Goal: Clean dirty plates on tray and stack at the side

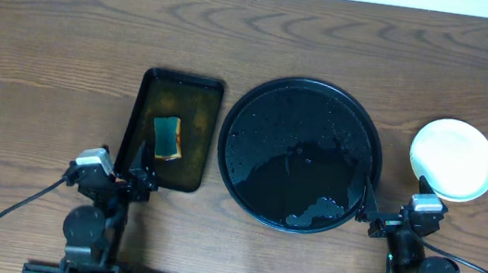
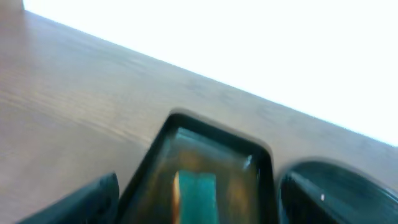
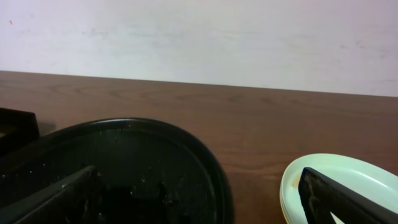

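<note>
Plates [image 1: 453,159] stacked just beyond the right jaws, beside the wet tray [image 1: 301,155]; both jaws apart; stack's count unclear, left view blurred

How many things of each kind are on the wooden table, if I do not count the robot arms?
Black trays: 2, the large round glossy black tray and the smaller rectangular black tray
Sponges: 1, the teal and yellow sponge in the rectangular tray
Plates: 1 in view, the pale round plate; any beneath it are hidden
Total: 4
</note>
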{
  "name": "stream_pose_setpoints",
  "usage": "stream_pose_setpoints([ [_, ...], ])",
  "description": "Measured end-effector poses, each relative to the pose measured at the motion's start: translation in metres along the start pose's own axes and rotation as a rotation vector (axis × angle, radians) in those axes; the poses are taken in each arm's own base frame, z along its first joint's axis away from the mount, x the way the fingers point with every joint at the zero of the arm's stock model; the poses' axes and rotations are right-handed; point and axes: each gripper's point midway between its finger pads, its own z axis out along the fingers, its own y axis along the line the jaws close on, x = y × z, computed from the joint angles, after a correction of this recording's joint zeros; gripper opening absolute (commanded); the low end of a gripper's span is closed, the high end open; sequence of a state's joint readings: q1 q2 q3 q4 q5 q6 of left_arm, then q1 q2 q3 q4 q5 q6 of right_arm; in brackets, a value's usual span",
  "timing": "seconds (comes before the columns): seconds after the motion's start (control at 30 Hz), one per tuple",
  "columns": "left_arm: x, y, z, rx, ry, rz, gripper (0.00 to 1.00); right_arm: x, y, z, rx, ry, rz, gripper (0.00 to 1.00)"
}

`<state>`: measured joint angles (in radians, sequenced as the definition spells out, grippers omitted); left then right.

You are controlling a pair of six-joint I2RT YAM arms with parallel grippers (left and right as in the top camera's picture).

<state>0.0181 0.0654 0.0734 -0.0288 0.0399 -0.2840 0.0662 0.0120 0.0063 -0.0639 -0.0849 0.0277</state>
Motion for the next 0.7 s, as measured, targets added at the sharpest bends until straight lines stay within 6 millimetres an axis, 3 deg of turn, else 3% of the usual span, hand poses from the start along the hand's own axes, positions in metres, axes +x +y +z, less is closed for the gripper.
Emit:
stream_pose_setpoints([
  [0.2,-0.013,0.0,0.001,0.016,-0.119,0.027,0.83,0.0,0.0,0.0,0.0,0.0,-0.003,0.99],
  [0.37,0.013,0.009,0.002,-0.018,-0.011,0.05,0.84,0.0,0.0,0.0,0.0,0.001,-0.003,0.99],
  [0.7,0.013,0.008,0.001,-0.014,-0.007,0.056,0.84,0.0,0.0,0.0,0.0,0.0,-0.004,0.99],
])
